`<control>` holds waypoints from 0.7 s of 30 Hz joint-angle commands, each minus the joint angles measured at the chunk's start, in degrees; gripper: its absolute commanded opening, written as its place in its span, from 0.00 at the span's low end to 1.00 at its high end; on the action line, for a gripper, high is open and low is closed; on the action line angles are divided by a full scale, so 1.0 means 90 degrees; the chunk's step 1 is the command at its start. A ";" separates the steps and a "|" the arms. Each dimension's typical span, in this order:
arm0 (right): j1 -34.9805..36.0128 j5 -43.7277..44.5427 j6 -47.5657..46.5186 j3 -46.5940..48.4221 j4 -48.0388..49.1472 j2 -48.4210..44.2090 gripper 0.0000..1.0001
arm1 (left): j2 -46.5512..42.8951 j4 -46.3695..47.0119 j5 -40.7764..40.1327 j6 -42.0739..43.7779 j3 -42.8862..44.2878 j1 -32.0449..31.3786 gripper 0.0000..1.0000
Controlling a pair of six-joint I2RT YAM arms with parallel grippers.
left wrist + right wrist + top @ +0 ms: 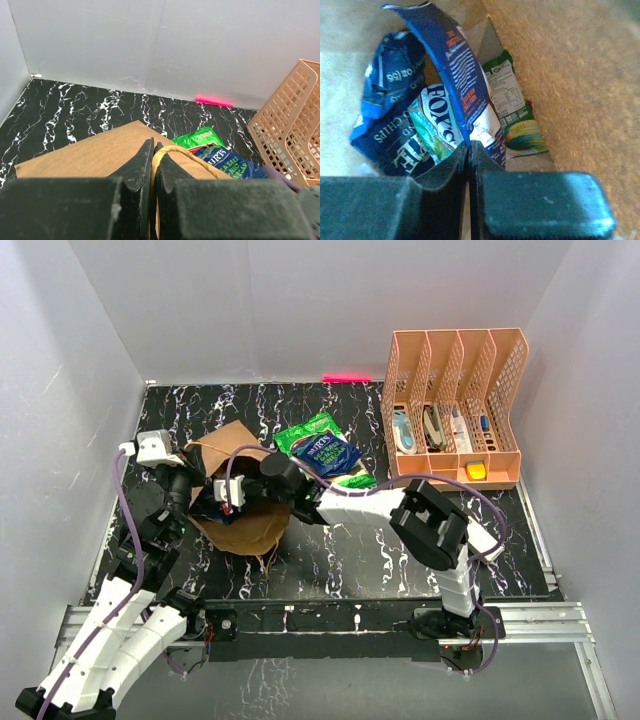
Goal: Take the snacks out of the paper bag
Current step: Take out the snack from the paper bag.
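**Holding:** brown creased kraft paper bag [252,528], lying on its side left of centre in the overhead view, on the black marbled table [340,560].

**Grips:** the left gripper [152,152] is clenched on the bag's twisted paper handle [176,150]. The right gripper [468,149] is inside the bag, pinched on the edge of a glossy dark blue packet [460,75].

**Also inside:** crumpled blue chips packet [385,100]; green-and-white packet [435,125]; green labelled packet [512,105] against the bag wall.

**Already out:** green wrapper [310,428] and blue wrapper [328,452], between the bag and the peach mesh organiser [455,390].

**Risks:**
- The pinch takes only a thin edge, so the glossy film may slip free on withdrawal.
- Neighbouring packets may drag along and spill.
- Opposed pulls could tear the handle.

**Obscured:**
- In the overhead view the arms mask both grippers and the bag mouth.
- Anything beneath the visible packets cannot be seen.
- Much of the printing is blurred.
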 commanded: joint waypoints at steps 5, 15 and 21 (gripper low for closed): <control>0.0207 0.0583 0.1696 -0.0698 0.1670 -0.0983 0.08 | 0.0058 0.0084 -0.0323 0.0015 0.0107 -0.0028 0.00; 0.0208 0.0722 0.2035 -0.1146 0.1395 -0.1920 0.08 | -0.0001 -0.0103 -0.0914 -0.0094 0.0157 -0.0030 0.00; 0.0201 0.0533 0.2219 -0.1234 0.0326 -0.2810 0.08 | 0.0048 -0.0153 -0.1059 -0.0100 0.0158 -0.0028 0.00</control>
